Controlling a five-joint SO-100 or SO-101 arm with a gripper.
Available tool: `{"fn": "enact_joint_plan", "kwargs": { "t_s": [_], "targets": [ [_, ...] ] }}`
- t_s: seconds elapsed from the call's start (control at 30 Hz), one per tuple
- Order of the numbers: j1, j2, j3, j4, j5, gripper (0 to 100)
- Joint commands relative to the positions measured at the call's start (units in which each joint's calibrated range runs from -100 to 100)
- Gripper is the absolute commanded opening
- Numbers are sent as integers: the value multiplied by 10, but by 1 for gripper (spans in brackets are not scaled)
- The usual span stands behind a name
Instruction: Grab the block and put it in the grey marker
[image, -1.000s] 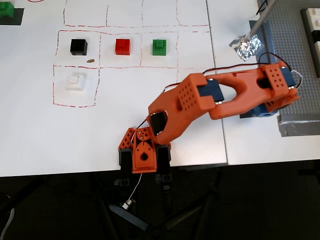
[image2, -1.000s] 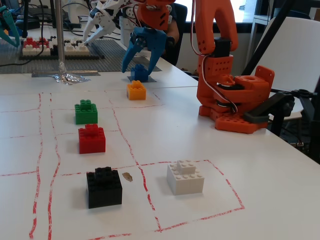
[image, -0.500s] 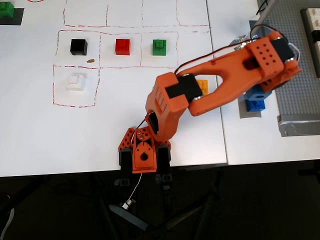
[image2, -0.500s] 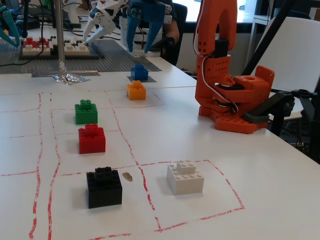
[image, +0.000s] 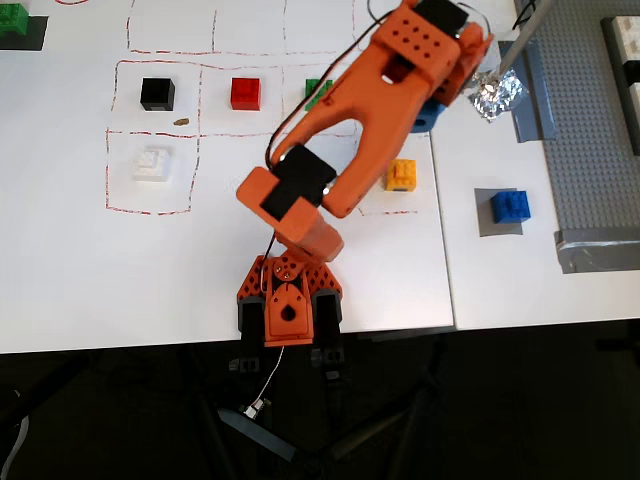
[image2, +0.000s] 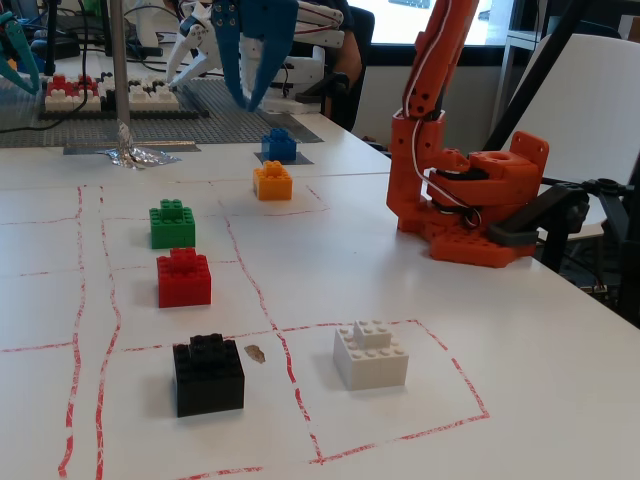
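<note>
The blue block (image: 511, 206) sits on the dark-grey marker (image: 484, 216) at the right of the table in the overhead view. In the fixed view the block (image2: 279, 145) stands on the marker (image2: 300, 159) at the back, free of the arm. My gripper (image2: 247, 100) has blue fingers and hangs raised above the table, up and left of the block. Its tips appear to meet and hold nothing. In the overhead view the gripper (image: 432, 112) is mostly hidden under the orange arm.
An orange-yellow block (image: 401, 175) lies left of the marker. Green (image2: 172, 223), red (image2: 184, 278), black (image2: 208, 374) and white (image2: 370, 354) blocks sit in red-lined squares. Crumpled foil (image: 497, 95) and a grey studded baseplate (image: 600, 150) are at the right. The arm's base (image: 288, 300) is at the table's front edge.
</note>
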Motion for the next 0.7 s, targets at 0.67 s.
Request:
{"fn": "enact_joint_plan", "kwargs": {
  "t_s": [0.67],
  "targets": [
    [-390,-481,561,-380,-171,0]
  ]
}}
